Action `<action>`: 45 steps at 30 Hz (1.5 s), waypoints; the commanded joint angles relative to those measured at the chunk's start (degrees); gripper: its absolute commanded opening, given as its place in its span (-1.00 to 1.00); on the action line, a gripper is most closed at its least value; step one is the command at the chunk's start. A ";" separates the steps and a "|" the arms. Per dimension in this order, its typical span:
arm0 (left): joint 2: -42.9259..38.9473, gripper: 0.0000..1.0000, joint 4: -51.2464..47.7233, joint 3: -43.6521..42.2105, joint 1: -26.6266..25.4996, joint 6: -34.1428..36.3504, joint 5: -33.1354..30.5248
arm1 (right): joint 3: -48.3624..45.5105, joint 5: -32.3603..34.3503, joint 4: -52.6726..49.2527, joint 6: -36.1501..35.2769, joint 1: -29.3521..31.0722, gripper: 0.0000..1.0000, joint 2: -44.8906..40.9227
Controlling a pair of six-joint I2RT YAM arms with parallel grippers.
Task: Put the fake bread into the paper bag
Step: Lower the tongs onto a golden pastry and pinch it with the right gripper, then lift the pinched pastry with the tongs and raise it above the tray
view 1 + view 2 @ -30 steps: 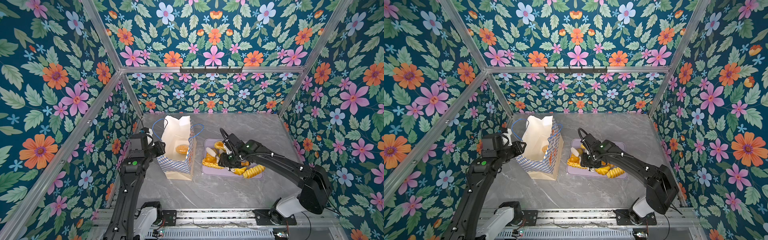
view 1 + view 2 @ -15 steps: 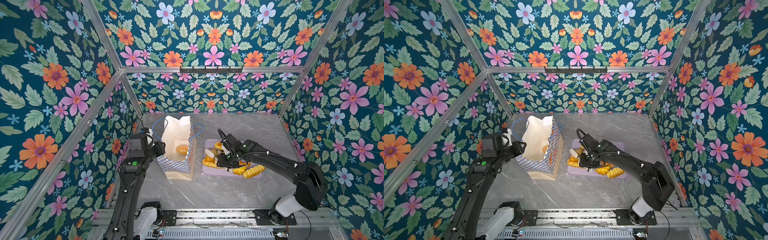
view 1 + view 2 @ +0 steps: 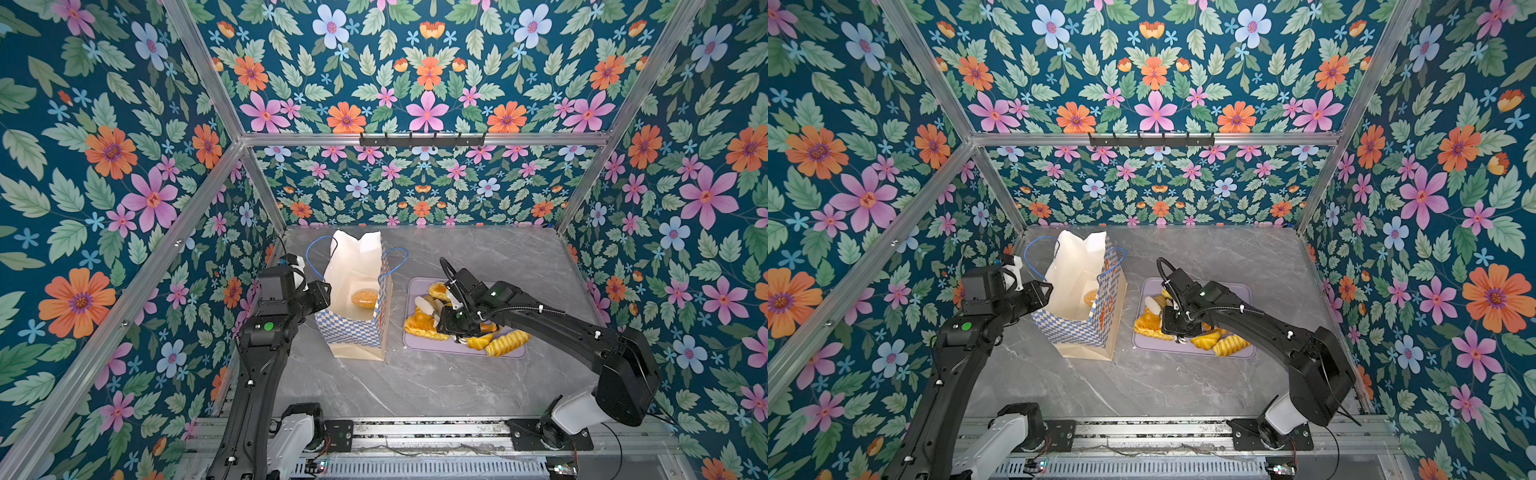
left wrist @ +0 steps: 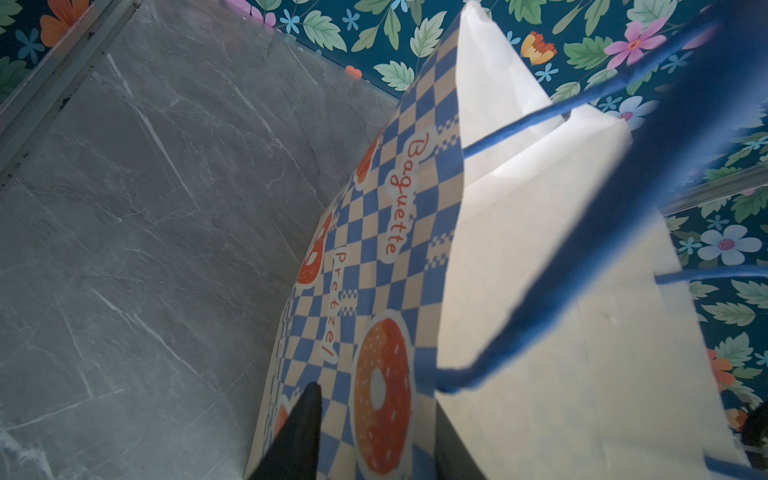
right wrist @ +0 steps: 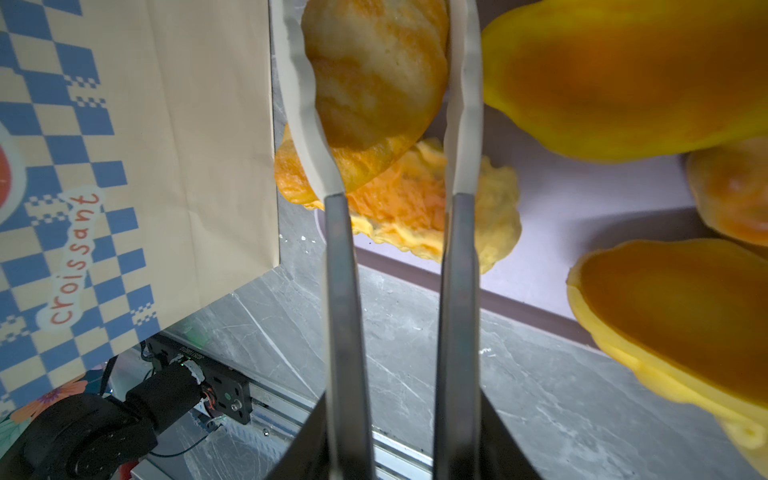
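The paper bag [image 3: 353, 328] [image 3: 1075, 328] stands upright and open on the table, with one sesame bun [image 3: 364, 298] [image 3: 1089, 297] inside. My left gripper [image 3: 322, 291] [image 4: 376, 403] is open astride the bag's left wall [image 4: 374, 249], one finger outside and one inside. More fake bread lies on the lilac tray [image 3: 511, 353] [image 3: 1246, 353]. In the right wrist view my right gripper [image 5: 374, 25] [image 3: 432, 311] is shut on a croissant-like pastry [image 5: 374, 83], held just over a frilled tart [image 5: 415, 216] at the tray's bag-side end.
A braided loaf [image 3: 507, 343] and orange-topped pastries [image 5: 623, 75] crowd the tray beside my right fingers. The bag's blue cord handles [image 4: 582, 249] hang near my left wrist camera. Floral walls close in three sides, and a metal rail [image 3: 415, 432] runs along the front.
My right arm has kept its place over the tray, with its fingers closing on the pastry. The bag and my left arm stand where they were.
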 commanded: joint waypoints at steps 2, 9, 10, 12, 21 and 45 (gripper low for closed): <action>0.05 -0.13 -0.52 0.81 -0.01 0.19 -0.39 | -0.05 1.53 0.55 0.69 0.05 -0.23 -1.74; 0.00 -0.10 -1.13 1.75 -0.01 0.17 -0.52 | -0.14 2.13 -0.01 0.69 0.03 -0.25 -4.19; 0.04 -0.10 -1.27 2.06 -0.01 0.18 -0.53 | -0.14 2.28 -0.08 0.65 -0.01 -0.25 -4.65; 0.13 -0.10 -1.40 2.48 -0.02 0.09 -0.51 | 0.00 2.32 -0.17 0.69 0.06 -0.26 -5.42; 0.44 -0.23 -1.91 3.75 -0.01 -0.26 -0.60 | 2.16 2.98 -2.22 -0.17 0.06 -0.25 -9.05; -0.04 -0.74 -3.73 5.43 -0.01 -0.22 -2.80 | 15.85 7.19 -12.72 -7.36 -3.39 -0.25 -16.11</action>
